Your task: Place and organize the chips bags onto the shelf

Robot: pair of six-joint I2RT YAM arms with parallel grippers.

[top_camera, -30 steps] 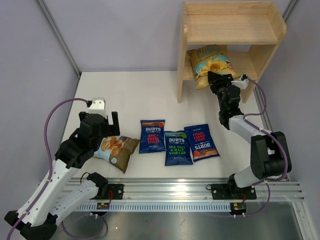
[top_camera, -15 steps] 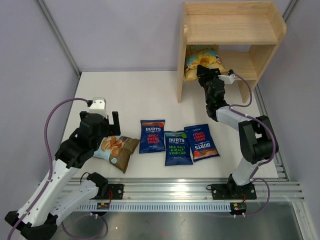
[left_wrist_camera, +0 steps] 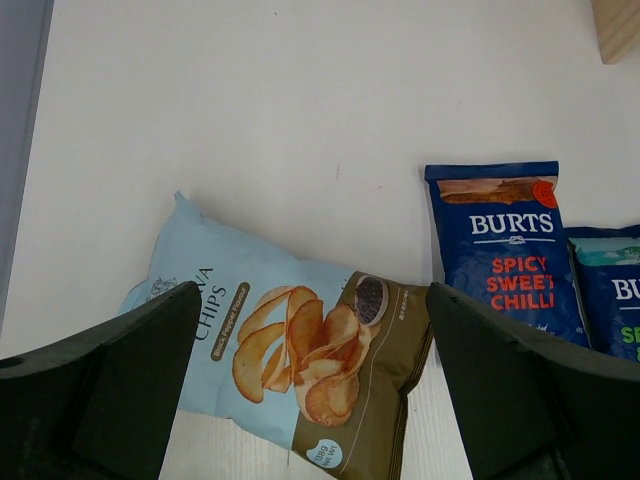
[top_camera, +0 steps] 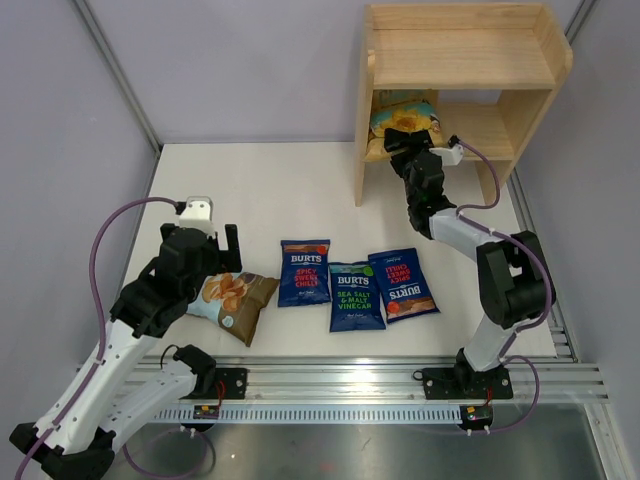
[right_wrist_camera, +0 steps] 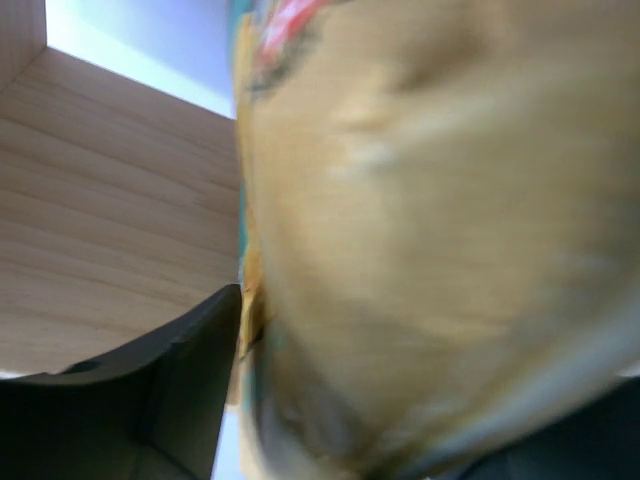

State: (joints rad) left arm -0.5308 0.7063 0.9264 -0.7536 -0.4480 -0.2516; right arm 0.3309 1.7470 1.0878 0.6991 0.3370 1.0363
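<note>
Releasing tan chips bag (top_camera: pixel 402 114) in shelf (top_camera: pixel 460 60) lower tier, right gripper (top_camera: pixel 405 142) opening; I fear bag snags left side panel (top_camera: pixel 362 150), slumps out. Left gripper (left_wrist_camera: pixel 310 330) fingers apart.

shelf (top_camera: pixel 455 90) stands at the far right corner of the table (top_camera: pixel 290 190). shelved bag (top_camera: pixel 402 117) sits in the lower tier, at its left end, beside the side panel, with the right gripper (top_camera: pixel 402 143) directly in front of it. four bags lie in a row near the table's front edge: leftmost bag (top_camera: pixel 240 300) partly under the left gripper (top_camera: pixel 203 250), apart from second bag (top_camera: pixel 304 271); third bag (top_camera: pixel 356 295) slightly nearer; rightmost bag (top_camera: pixel 402 283) touching the third
</note>
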